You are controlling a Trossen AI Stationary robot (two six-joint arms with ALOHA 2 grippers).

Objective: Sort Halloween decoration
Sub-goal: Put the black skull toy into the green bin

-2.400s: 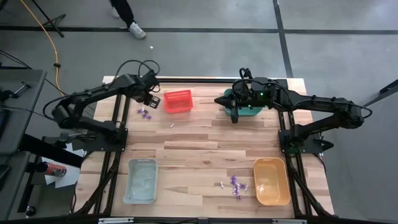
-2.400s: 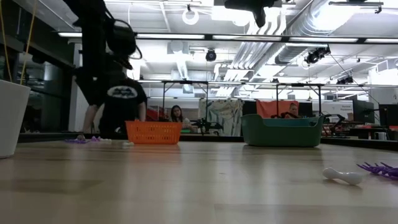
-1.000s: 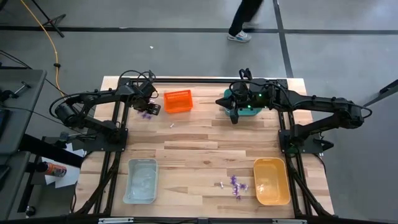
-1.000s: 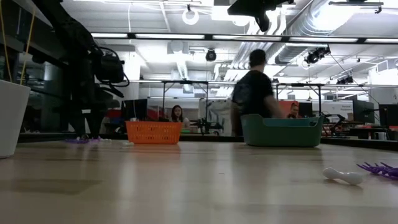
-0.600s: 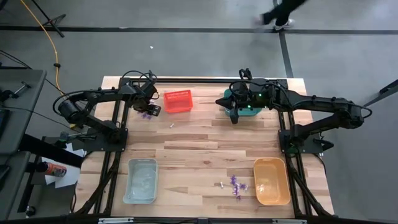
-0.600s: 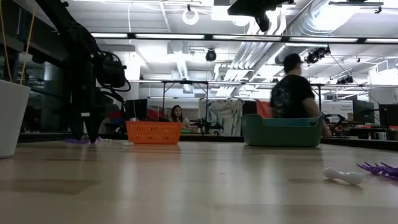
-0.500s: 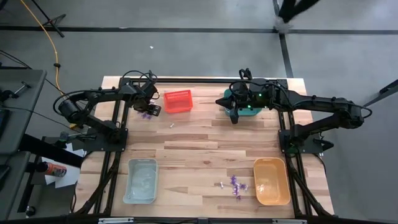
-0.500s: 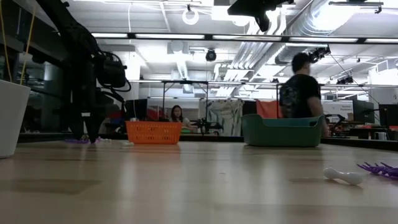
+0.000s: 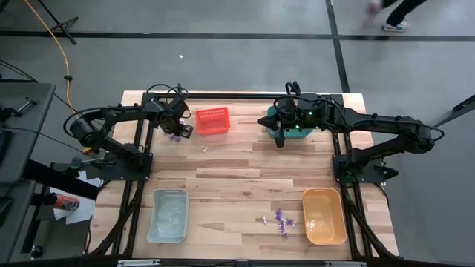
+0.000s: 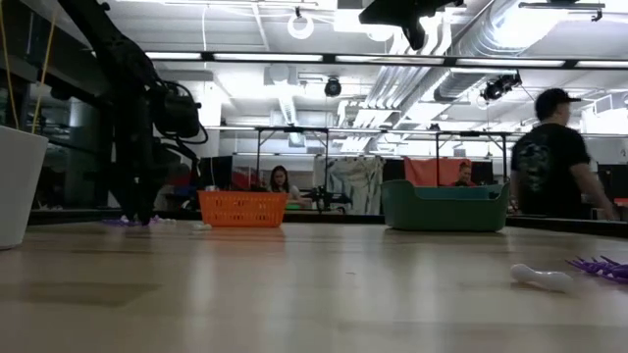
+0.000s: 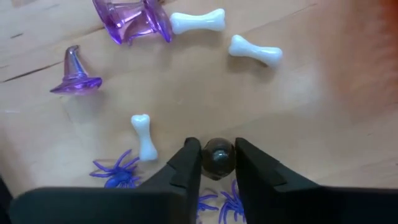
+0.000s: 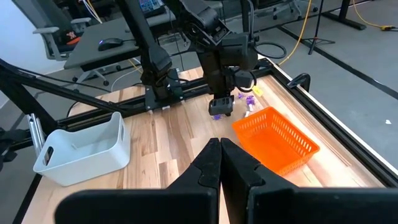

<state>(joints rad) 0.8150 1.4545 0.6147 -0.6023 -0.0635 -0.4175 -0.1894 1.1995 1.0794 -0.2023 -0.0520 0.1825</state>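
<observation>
The Halloween decoration lies in two heaps. One is at the table's far left (image 9: pixel 174 135); the left wrist view shows its purple witch hat (image 11: pixel 74 71), white bones (image 11: pixel 144 134), purple spiders (image 11: pixel 115 175) and a small dark ball (image 11: pixel 217 158). My left gripper (image 11: pixel 217 157) points down there, shut on the ball. A second heap of purple trinkets (image 9: pixel 280 221) lies near the front. My right gripper (image 12: pixel 219 149) hangs shut above the green bin (image 9: pixel 295 130). My left gripper pinches the small dark ball by its two opposite sides (image 11: pixel 206 159) between the ends of its fingers (image 11: pixel 189 155). The fingers come from above, pointing down. The ball sits low among the purple spiders; I cannot tell whether it rests on the wood.
A red bin (image 9: pixel 212 121) stands just right of the left gripper. A clear bin (image 9: pixel 169 215) and an orange bin (image 9: pixel 324 215) stand near the front edge. A lone white bone (image 9: pixel 205 150) lies mid-table. A person (image 10: pixel 549 157) walks behind the table.
A person has walked across the room beyond the table's far edge, from its left toward its right.
</observation>
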